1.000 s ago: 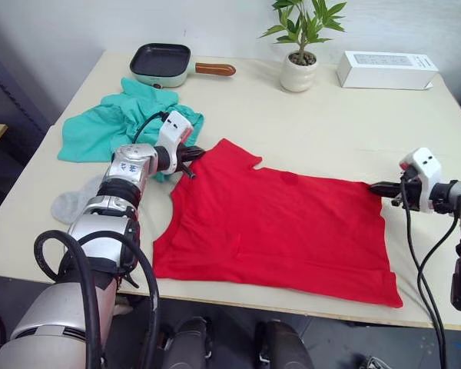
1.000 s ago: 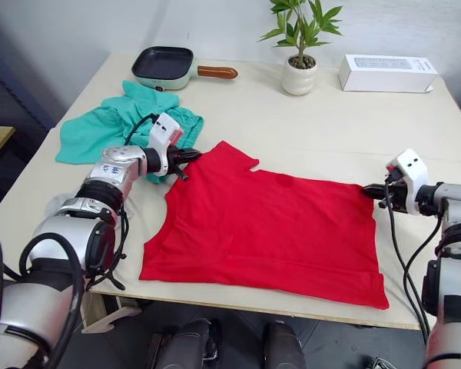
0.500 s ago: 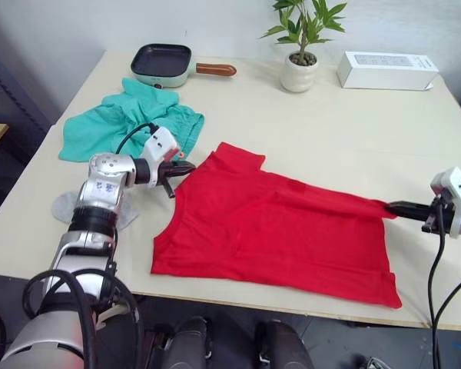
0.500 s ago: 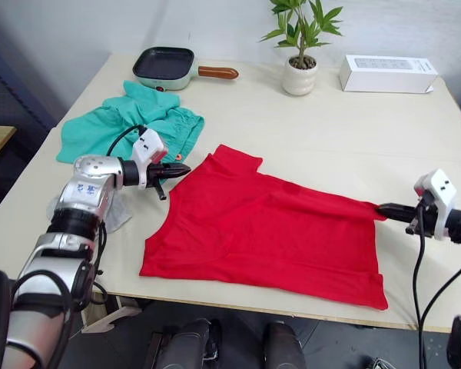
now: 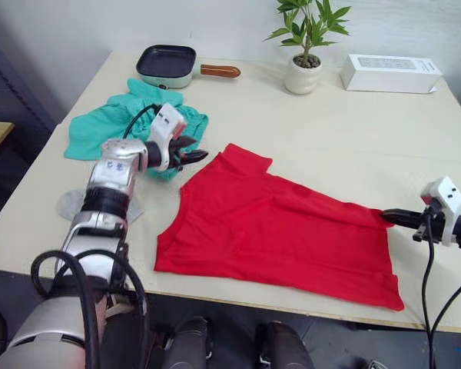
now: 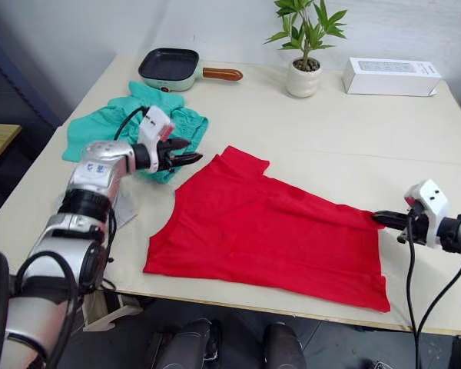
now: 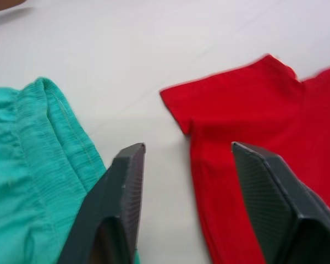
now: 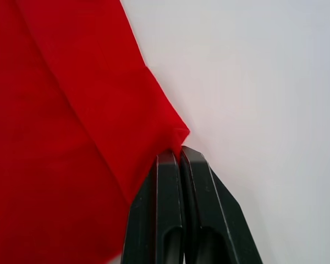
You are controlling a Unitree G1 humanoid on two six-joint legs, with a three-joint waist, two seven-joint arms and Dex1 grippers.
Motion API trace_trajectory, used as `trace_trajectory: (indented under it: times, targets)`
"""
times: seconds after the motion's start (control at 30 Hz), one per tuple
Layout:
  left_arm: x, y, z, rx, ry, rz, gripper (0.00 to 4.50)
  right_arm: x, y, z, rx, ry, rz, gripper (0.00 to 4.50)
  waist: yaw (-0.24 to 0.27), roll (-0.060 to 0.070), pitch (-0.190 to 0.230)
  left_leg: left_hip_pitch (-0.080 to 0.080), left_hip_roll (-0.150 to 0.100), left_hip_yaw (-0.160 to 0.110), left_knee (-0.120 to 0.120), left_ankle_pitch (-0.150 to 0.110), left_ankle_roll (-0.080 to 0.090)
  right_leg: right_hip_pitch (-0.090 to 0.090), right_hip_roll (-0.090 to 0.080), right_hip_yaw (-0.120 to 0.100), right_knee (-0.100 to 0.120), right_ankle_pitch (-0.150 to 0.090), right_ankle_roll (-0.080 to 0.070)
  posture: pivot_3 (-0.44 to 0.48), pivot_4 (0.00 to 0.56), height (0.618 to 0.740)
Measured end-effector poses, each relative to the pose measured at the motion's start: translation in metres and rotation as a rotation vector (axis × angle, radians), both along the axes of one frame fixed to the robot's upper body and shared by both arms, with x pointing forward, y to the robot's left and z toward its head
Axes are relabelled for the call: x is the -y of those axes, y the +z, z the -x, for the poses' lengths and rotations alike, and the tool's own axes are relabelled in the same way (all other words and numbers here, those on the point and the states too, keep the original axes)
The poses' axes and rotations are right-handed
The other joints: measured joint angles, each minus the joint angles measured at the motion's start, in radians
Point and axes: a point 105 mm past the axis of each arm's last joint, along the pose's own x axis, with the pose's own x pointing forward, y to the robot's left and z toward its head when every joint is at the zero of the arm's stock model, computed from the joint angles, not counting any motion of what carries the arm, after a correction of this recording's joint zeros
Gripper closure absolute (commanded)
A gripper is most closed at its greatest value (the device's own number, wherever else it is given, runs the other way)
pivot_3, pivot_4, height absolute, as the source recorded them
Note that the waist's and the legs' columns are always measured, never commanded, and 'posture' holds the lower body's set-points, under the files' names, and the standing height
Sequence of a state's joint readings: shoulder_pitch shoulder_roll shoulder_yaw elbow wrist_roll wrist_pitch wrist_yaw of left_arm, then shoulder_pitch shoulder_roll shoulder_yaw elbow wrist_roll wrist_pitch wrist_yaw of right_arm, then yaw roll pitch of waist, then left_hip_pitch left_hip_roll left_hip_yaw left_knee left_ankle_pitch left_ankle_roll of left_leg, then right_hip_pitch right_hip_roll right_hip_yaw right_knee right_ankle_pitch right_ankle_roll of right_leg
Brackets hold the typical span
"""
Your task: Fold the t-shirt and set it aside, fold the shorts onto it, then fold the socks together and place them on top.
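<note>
Red t-shirt [image 5: 280, 234] spread flat, teal shorts [image 5: 111, 127] crumpled beside it, grey socks [image 5: 71, 205] near the table's edge.

A cream table [image 5: 346, 146] carries, along its far edge, a pale green frying pan [image 5: 167, 64] with a dark inside and a brown handle, a leafy plant in a white pot [image 5: 303, 75], and a white rectangular box [image 5: 390, 73].

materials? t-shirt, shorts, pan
T-shirt: thin matte red knit, probably cotton; drapes and ridges where pinched.
Shorts: teal ribbed knit, stitched hem.
Pan: dark, likely nonstick inside; pale green body; handle looks like wood.
</note>
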State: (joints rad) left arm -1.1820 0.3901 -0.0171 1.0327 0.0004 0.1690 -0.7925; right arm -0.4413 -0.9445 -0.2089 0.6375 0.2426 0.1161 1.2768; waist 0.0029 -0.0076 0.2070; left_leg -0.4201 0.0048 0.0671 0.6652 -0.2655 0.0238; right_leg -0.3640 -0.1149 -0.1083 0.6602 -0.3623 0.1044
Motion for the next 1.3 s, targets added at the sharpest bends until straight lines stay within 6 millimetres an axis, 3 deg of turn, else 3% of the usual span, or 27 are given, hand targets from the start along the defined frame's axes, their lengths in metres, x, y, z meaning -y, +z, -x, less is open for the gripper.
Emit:
trace_trajectory:
  times: [0.03, 0.23, 0.47, 0.57, 0.93, 1.13, 1.3]
  targets:
    - [0.004, -0.004, -0.002, -0.011, 0.003, -0.001, 0.45, -0.001, 0.001, -0.001, 0.005, 0.006, 0.004, 4.5, -0.001, 0.0, 0.0, 0.0, 0.0, 0.0, -0.001, 0.0, 0.0, 0.0, 0.0, 0.0, 0.0, 0.0, 0.0, 0.0, 0.15, 0.74]
    - [0.007, -0.043, -0.007, -0.088, 0.083, -0.092, 0.45, -0.002, 0.0, 0.0, 0.005, 0.008, 0.006, 4.5, -0.006, 0.0, 0.0, -0.001, 0.0, 0.001, -0.002, 0.0, 0.0, -0.003, 0.0, 0.0, 0.0, 0.0, 0.0, 0.0, 0.15, 0.74]
    - [0.022, -0.042, -0.008, -0.116, 0.092, 0.008, 0.45, -0.007, -0.002, 0.006, 0.007, 0.034, 0.015, 4.5, -0.001, -0.001, 0.0, -0.001, -0.001, 0.0, 0.0, 0.0, 0.0, -0.003, -0.001, 0.0, 0.001, 0.0, 0.0, 0.0, 0.15, 0.74]
    - [0.022, -0.046, -0.008, -0.129, 0.111, 0.017, 1.03, -0.008, -0.003, 0.008, 0.008, 0.029, 0.01, 4.5, -0.001, -0.001, 0.0, -0.001, -0.001, 0.0, -0.001, 0.0, 0.0, -0.003, -0.001, 0.0, 0.001, 0.0, 0.0, 0.0, 0.15, 0.74]
    - [0.027, -0.047, -0.009, -0.108, 0.113, -0.011, 4.46, -0.01, -0.002, 0.012, 0.017, 0.02, 0.001, 4.5, -0.001, -0.001, 0.0, -0.001, -0.001, 0.0, -0.001, 0.0, 0.0, -0.003, 0.0, 0.001, 0.001, 0.0, 0.0, 0.0, 0.15, 0.74]
    - [0.024, -0.043, -0.01, -0.075, 0.106, -0.019, 4.49, -0.012, -0.001, 0.012, 0.016, 0.02, -0.004, 4.5, -0.002, -0.001, 0.0, -0.001, -0.001, 0.0, -0.001, 0.0, 0.0, -0.003, 0.0, 0.001, 0.001, 0.0, 0.0, 0.0, 0.15, 0.74]
    - [0.009, -0.031, -0.009, -0.033, 0.08, 0.0, 4.49, -0.012, -0.001, 0.012, 0.018, 0.019, -0.005, 4.5, -0.004, -0.001, 0.0, -0.001, -0.001, 0.001, -0.001, 0.0, 0.0, -0.003, 0.0, 0.001, 0.001, 0.0, 0.0, 0.0, 0.15, 0.74]
